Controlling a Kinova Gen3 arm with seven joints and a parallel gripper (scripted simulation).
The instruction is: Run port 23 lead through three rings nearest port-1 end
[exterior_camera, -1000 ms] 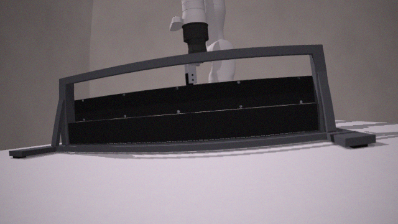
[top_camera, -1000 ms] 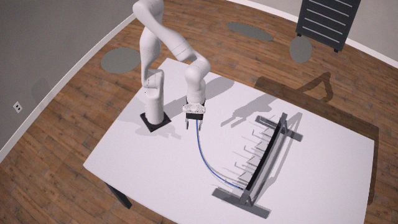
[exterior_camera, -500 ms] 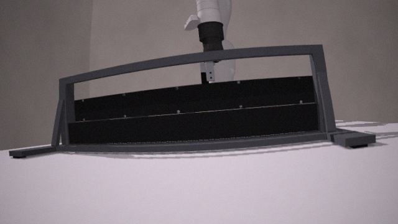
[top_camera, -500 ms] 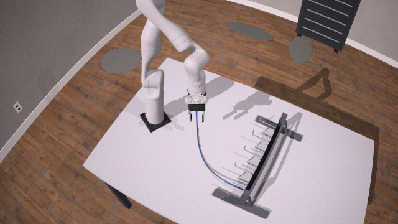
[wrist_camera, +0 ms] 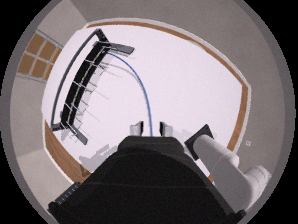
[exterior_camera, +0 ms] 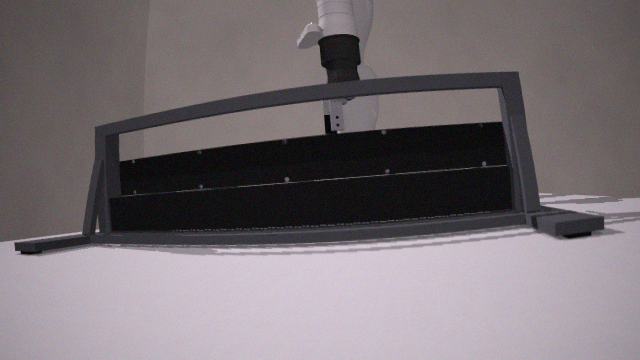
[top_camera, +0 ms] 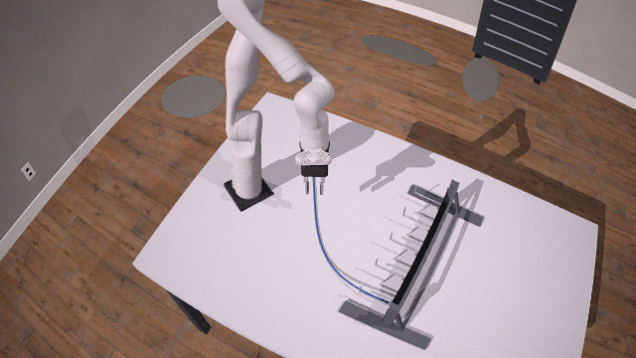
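The blue lead (top_camera: 328,254) lies on the white table in a curve from the panel's near end (top_camera: 390,300) to its free end by the arm's base. My gripper (top_camera: 314,191) points straight down over that free end, one finger on each side of it, with a gap still showing between the fingers and the lead. The dark rack (top_camera: 422,254) stands upright at the right, with its thin open rings (top_camera: 397,234) sticking out toward the arm. In the wrist view the lead (wrist_camera: 143,90) runs from between my fingers to the rack (wrist_camera: 83,83). In the exterior view the rack's back (exterior_camera: 310,165) hides the lead and the fingertips (exterior_camera: 334,125).
The arm's base (top_camera: 247,191) stands on the table just left of the gripper. The table's front edge runs near the rack's near foot (top_camera: 385,323). A dark shelf unit (top_camera: 522,35) stands on the floor far behind.
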